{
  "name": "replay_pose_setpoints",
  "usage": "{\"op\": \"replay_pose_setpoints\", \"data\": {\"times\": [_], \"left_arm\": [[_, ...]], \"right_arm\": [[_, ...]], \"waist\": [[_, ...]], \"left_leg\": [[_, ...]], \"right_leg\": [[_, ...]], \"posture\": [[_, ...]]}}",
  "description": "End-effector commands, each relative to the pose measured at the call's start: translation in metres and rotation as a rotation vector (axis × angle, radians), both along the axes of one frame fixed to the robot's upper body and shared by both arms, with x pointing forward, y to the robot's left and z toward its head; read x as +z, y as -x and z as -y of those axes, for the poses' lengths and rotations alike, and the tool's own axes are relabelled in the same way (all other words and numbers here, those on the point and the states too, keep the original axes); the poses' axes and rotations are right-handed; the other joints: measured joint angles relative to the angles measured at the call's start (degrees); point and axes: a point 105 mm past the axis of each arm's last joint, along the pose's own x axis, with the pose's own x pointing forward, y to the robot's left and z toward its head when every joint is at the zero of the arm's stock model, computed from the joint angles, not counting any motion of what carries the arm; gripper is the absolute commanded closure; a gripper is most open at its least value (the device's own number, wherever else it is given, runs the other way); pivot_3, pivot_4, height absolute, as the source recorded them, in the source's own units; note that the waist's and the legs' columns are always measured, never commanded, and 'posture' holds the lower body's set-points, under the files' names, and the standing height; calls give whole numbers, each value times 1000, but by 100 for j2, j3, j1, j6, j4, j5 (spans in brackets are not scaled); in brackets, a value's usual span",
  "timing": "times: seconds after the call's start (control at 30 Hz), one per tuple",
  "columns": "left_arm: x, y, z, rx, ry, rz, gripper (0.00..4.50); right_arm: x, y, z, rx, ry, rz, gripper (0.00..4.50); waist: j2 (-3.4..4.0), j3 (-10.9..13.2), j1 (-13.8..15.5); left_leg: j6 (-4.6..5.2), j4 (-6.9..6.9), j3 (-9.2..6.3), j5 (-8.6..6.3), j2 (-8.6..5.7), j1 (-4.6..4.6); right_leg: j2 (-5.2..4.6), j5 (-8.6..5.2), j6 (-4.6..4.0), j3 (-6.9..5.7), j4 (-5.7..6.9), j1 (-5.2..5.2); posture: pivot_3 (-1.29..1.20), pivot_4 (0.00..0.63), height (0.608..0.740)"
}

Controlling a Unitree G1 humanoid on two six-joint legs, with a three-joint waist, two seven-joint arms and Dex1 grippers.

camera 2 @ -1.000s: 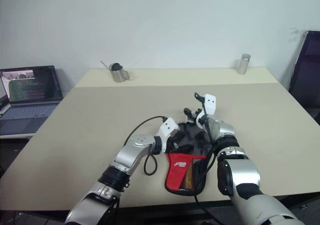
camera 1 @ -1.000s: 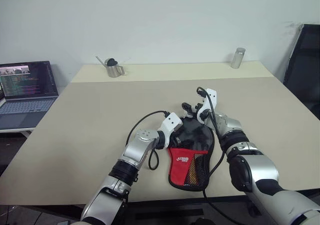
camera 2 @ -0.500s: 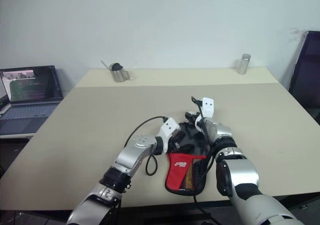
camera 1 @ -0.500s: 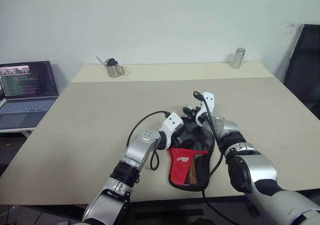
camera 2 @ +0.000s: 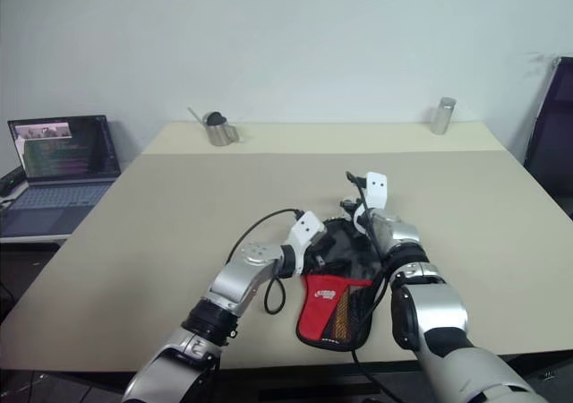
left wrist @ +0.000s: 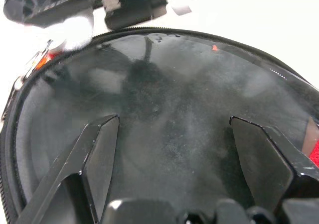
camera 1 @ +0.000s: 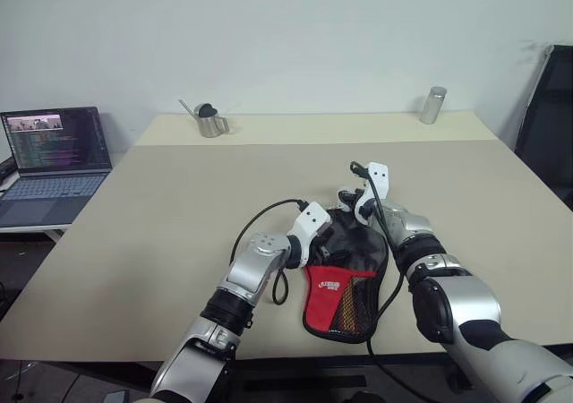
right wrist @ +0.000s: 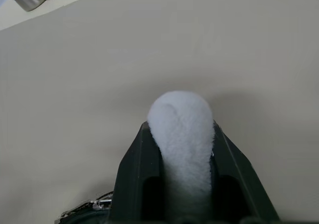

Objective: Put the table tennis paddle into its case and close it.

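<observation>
Case [camera 1: 347, 273]: soft, light fabric; likely shifts when tugged.
Hold: white fluffy zip pull [right wrist: 182, 129].
Right gripper [right wrist: 180, 157]: pinching that pull.
Left gripper [left wrist: 174, 149]: spread, over case top.

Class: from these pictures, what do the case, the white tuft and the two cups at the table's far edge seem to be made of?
Case: black and red fabric, mesh pocket, toothed zip rim.
White tuft: fluffy, probably fleece or plush.
Left cup and right cup: metal, likely steel, by the silvery shine.
</observation>
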Motion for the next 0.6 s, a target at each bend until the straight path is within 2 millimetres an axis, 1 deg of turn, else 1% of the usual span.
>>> {"op": "replay_pose_setpoints", "data": {"times": [0.03, 0.1, 0.3, 0.4, 0.47, 0.53, 0.6], "left_arm": [[-7, 0, 0, 3, -18, -22, 613], [-8, -1, 0, 10, -14, -27, 613], [-10, -1, 1, 15, -7, -39, 613], [-12, -1, 1, 17, -10, -41, 613], [-13, -2, 1, 24, -13, -44, 613], [-14, -3, 0, 34, -18, -46, 613], [-14, -5, -1, 38, -20, -48, 613]], "right_arm": [[29, -7, 39, -81, 63, 105, 3955], [28, -6, 55, -115, 89, 108, 3955], [19, 0, 92, -178, 143, 84, 3965], [14, 6, 106, -174, 172, 67, 3967], [12, 14, 111, -108, 210, 71, 3967], [13, 31, 111, 35, 284, 96, 3968], [13, 46, 111, 138, 361, 107, 3973]], "waist": [[0, 0, 9], [0, 0, 17], [3, -2, 8], [3, -2, 11], [3, -2, 18], [4, -2, 54], [6, -3, 78]], "left_leg": [[0, 0, -1, 0, -2, -1], [-1, 0, -2, 0, -2, -1], [1, 0, -1, 0, -2, 3], [2, 0, -2, -1, -2, 2], [2, 0, -1, -1, -3, 2], [2, 0, -4, -1, -2, 2], [4, 0, -9, -2, -3, 0]], "right_leg": [[-1, 0, 0, -1, -2, 1], [-2, 0, 0, -2, -5, 2], [-2, 0, 0, -3, -6, 7], [-2, 0, 1, -4, -8, 12], [-3, 0, 1, -4, -10, 13], [-2, 0, 1, -8, -13, 15], [-2, -1, 3, -12, -19, 17]], "posture": [[0, 150, 740], [0, 150, 740], [0, 150, 740], [0, 150, 740], [0, 150, 740], [0, 150, 740], [0, 150, 740]]}}
